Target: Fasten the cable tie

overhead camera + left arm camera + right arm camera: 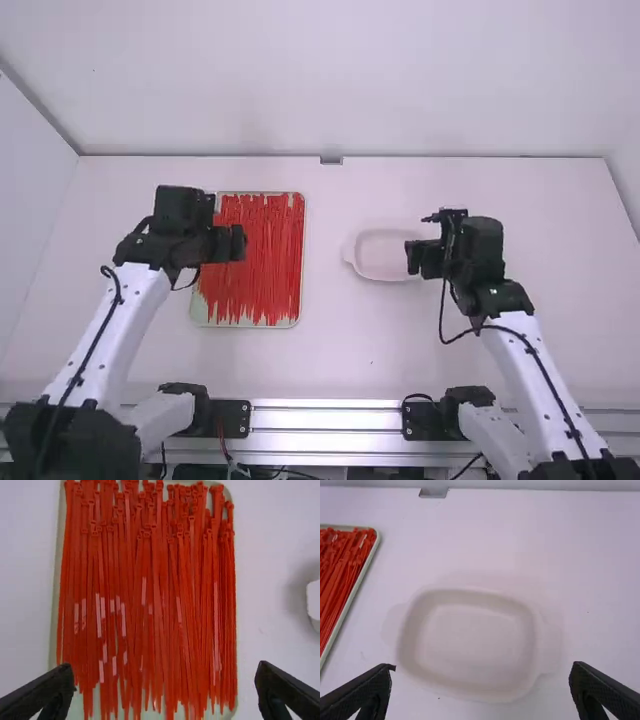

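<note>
While hovering over tray, left gripper is seen spread wide, nothing gripped. Right gripper also spread wide, empty, over white dish. Red cable ties piled on tray, 9 o'clock from dish. White table extends toward 12 o'clock. Tray's far-left corner hidden by left gripper in high view.

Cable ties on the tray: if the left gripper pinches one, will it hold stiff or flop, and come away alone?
Probably floppy: the cable ties are long thin strips, so one gripped at an end would likely droop and weigh little. They lie packed and overlapping on the tray, so the open left gripper may drag neighbours along.
</note>
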Controlling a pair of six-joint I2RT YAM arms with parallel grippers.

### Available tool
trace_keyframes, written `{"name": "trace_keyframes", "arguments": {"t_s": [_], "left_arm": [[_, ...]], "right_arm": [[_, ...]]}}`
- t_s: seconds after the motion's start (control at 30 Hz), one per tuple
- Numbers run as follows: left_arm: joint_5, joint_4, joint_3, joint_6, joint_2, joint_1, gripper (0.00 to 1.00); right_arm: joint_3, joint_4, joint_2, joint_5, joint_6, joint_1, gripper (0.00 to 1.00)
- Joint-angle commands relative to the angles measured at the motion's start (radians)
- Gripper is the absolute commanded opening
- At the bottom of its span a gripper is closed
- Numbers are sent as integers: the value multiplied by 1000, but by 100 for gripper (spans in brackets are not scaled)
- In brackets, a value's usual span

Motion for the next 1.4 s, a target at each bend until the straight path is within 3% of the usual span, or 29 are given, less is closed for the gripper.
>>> {"name": "trace_keyframes", "arguments": {"t_s": [0.0, 1.37], "left_arm": [[14, -13, 44, -12, 27, -9, 96], [18, 31, 70, -42, 58, -10, 99]], "right_arm": [[49, -6, 24, -14, 0, 6, 97], [70, -10, 53, -13, -4, 31, 99]]}}
